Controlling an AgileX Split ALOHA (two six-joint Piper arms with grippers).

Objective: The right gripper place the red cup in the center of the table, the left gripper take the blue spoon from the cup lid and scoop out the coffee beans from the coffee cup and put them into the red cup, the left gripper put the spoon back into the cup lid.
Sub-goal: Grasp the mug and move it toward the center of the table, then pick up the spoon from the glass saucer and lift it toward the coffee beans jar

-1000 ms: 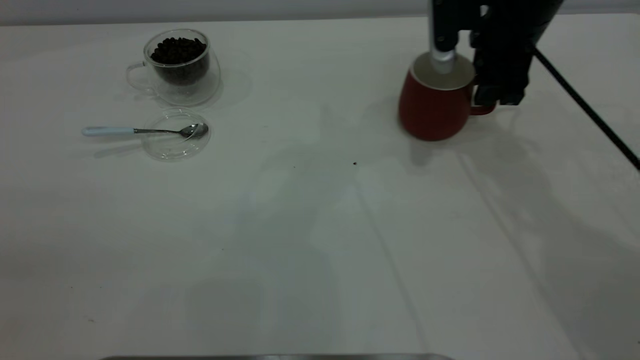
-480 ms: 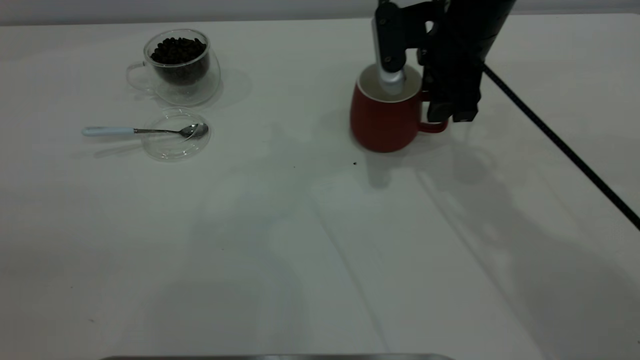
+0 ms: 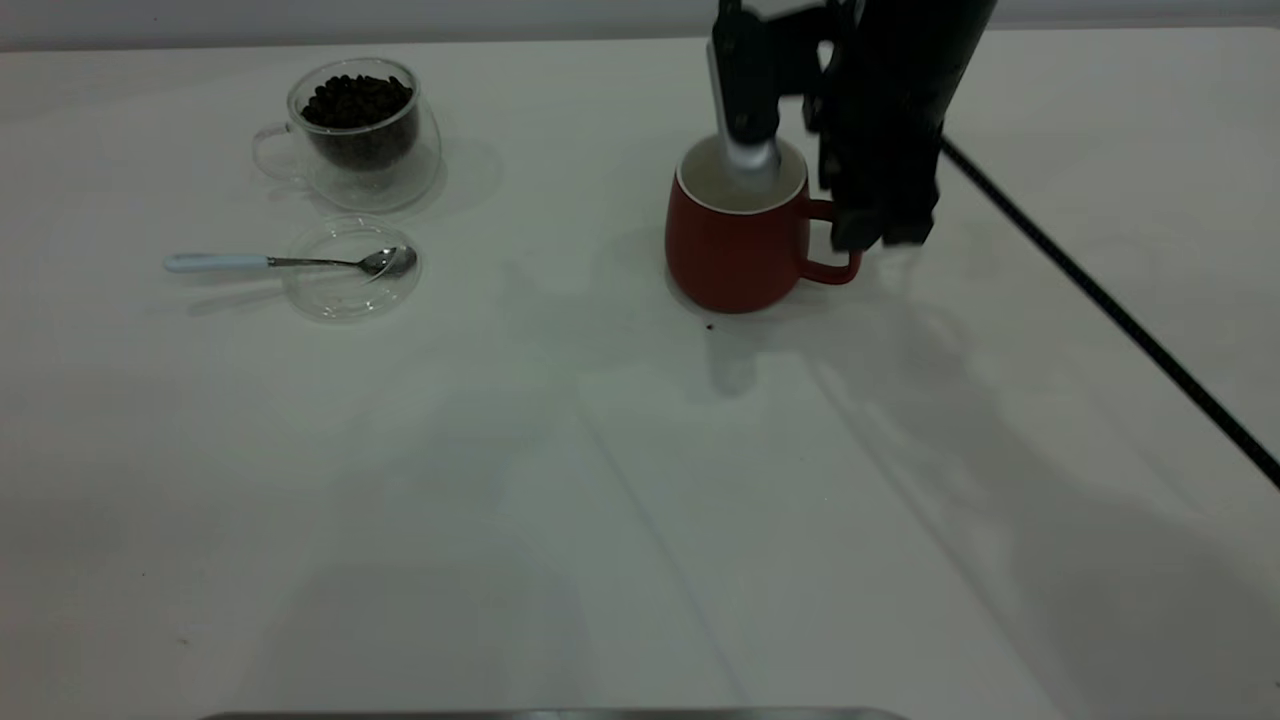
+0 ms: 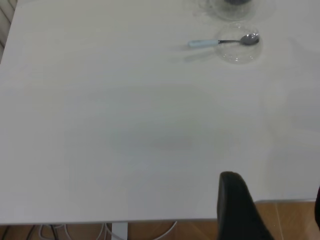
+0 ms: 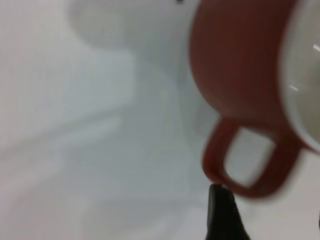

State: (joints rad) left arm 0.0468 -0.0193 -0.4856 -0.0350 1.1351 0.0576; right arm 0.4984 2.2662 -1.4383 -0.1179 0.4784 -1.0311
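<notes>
The right arm is seen in the exterior view as a bulky, matte black body of blocky, angular housings. Its end effector (image 3: 800, 190) is made up of two unlike parts: one is a rounded, pale grey, metallic-looking wrist camera on a black mount, while the other side is formed by a broader black block with squared lower edges. A thin black cable (image 3: 1110, 310) is seen running straight and diagonally away from the arm.

In the wrist views, only dark, tapering, rounded finger tips are shown: the left end effector's finger (image 4: 237, 207) and a black pointed tip (image 5: 222, 215) of the right one.
</notes>
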